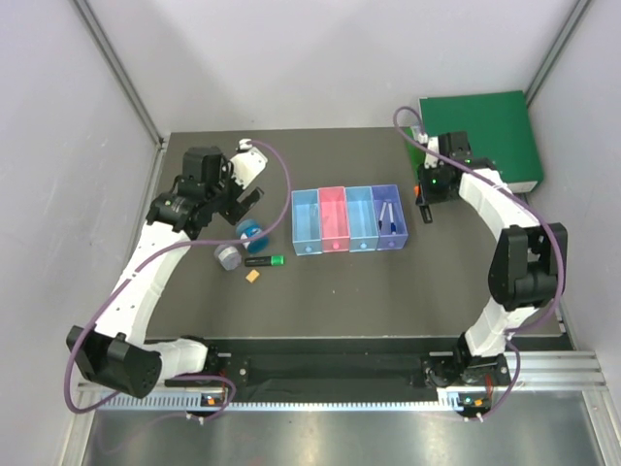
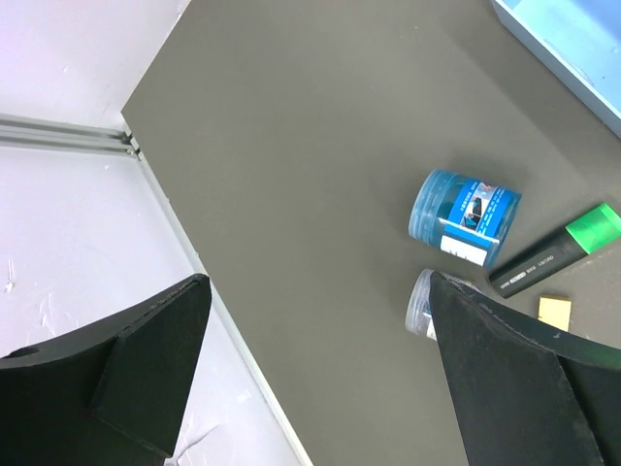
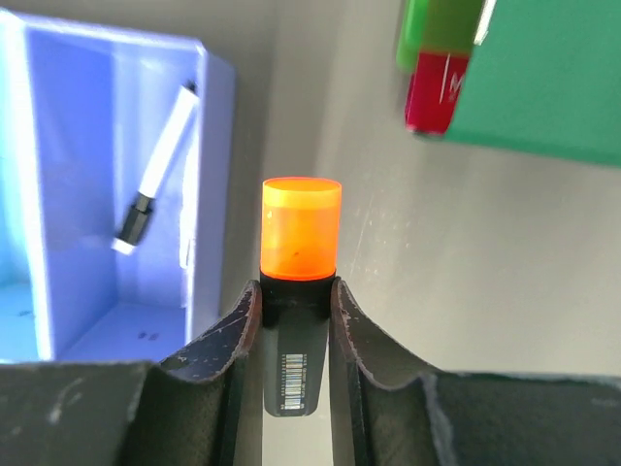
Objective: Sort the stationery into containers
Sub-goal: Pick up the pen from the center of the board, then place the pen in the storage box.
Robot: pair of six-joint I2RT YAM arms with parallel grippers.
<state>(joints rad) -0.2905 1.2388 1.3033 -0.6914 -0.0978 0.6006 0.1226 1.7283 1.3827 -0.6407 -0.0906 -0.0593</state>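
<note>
Dark grey tabletop (image 1: 340, 291) between pale walls (image 1: 58, 116) carries four joined bins (image 1: 333, 223).

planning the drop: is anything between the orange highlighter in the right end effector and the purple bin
Nothing visible. The right end effector is shut on the orange highlighter beside the outer wall of the purple bin, with only bare table between them. The green binder lies on the other side.

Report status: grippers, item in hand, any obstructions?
Left gripper open, near blue round tin. Right gripper shut on black highlighter with orange cap, beside purple translucent plastic bin. Nothing seen between them.
</note>
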